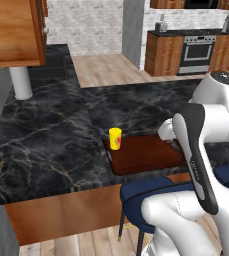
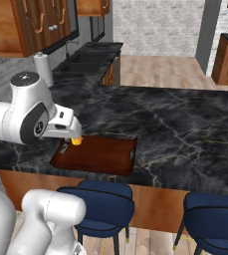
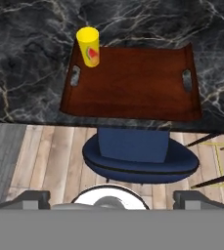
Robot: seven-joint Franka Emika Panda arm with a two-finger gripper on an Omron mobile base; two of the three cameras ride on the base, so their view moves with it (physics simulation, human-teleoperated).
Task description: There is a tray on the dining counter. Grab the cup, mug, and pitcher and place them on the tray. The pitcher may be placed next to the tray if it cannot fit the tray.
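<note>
Cup [image 3: 88, 46] upright in tray [image 3: 133, 83] corner; rest of tray bare; end effector [image 3: 111, 197] open.

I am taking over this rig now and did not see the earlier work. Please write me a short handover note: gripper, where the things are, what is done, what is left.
Gripper: open, holding nothing, above the blue stool in front of the dining counter.
Tray: lies at the counter's front edge.
Cup: stands upright on the tray, in the corner by one end handle.
Done: cup placed.
Left: mug and pitcher; I cannot locate them from these views, so find them first.
</note>
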